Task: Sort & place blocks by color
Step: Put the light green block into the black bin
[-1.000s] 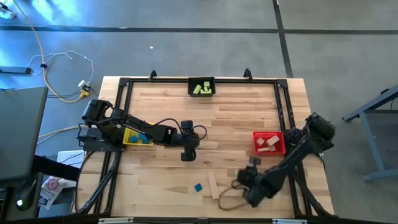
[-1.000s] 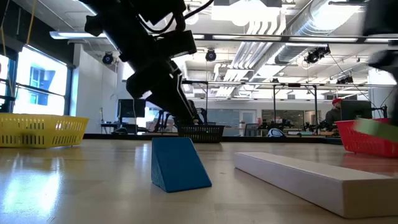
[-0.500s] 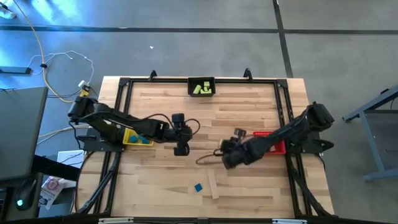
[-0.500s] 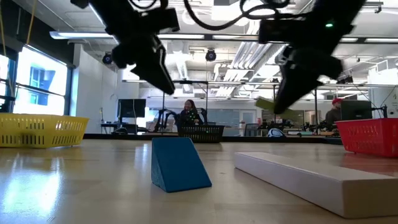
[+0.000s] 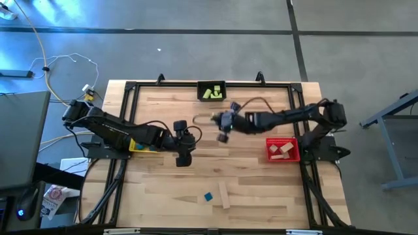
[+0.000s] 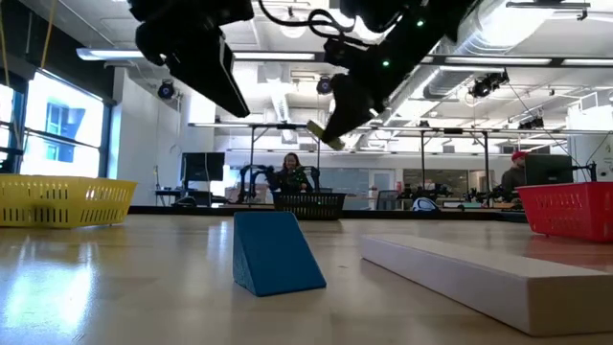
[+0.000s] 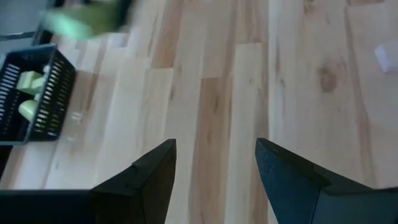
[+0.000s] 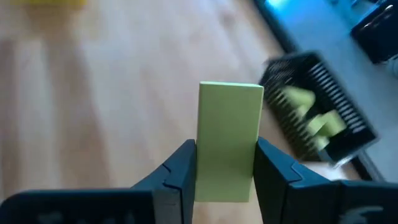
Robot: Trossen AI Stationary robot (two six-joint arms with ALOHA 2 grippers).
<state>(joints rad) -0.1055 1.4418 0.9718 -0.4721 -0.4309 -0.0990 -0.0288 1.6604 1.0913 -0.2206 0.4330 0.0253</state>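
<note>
We take the black wire bin (image 5: 211, 91) at the far edge of the wooden table (image 5: 248, 189) as our landmark. Far to its left and nearer us sits one yellow mesh bin (image 5: 139, 145), with blue pieces inside that the left arm partly covers, so we cannot count them. Just right of that bin the left gripper (image 5: 182, 158) hangs over bare wood, its two dark fingers (image 7: 149, 171) spread wide with nothing between them.

Inside the black bin we see lime green wooden blocks (image 5: 211, 94); three or so, too clumped for an exact count. Well in front of the black bin, near the table's front edge, lie one blue wooden wedge block (image 5: 208, 196) and, just to its right, one plain light wood bar (image 5: 223, 194), its long axis running front to back.

In front of the black bin and nearer us, the right gripper (image 5: 223, 137) is clamped on one lime green wooden bar (image 8: 229, 140), whose long axis sticks straight out past the fingertips, in the air above the table.

Farther right sits one red mesh bin (image 5: 283, 149) with several plain wood pieces.
</note>
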